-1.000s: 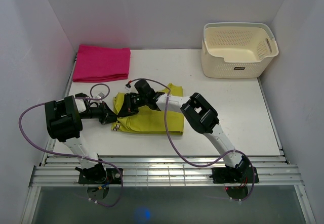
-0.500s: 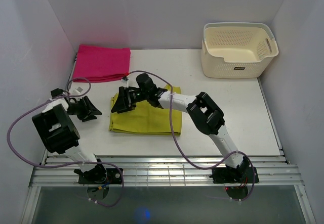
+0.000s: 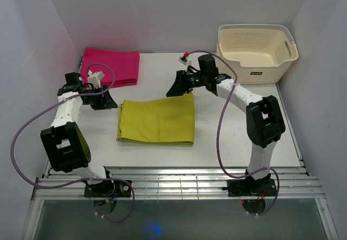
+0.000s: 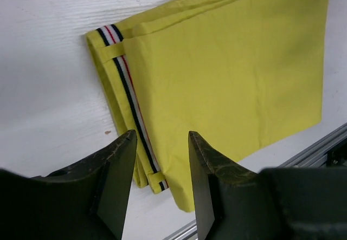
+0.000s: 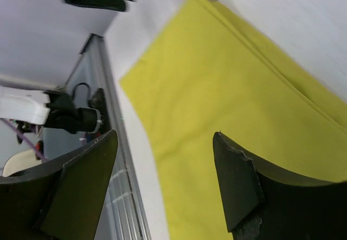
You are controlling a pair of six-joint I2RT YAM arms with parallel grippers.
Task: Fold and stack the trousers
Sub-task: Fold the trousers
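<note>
The lime-yellow fabric trousers (image 3: pixel 157 121), folded into a flat rectangle, lie mid-way across the white tabletop (image 3: pixel 244 126), touched by neither tool: the left gripper (image 3: pixel 107 102) hangs just off their far left corner, jaws spread and empty, and the right gripper (image 3: pixel 173 88) just beyond their far edge, likewise spread and empty.

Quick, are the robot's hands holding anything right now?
Left gripper: open, holding nothing.
Right gripper: open, holding nothing.
</note>
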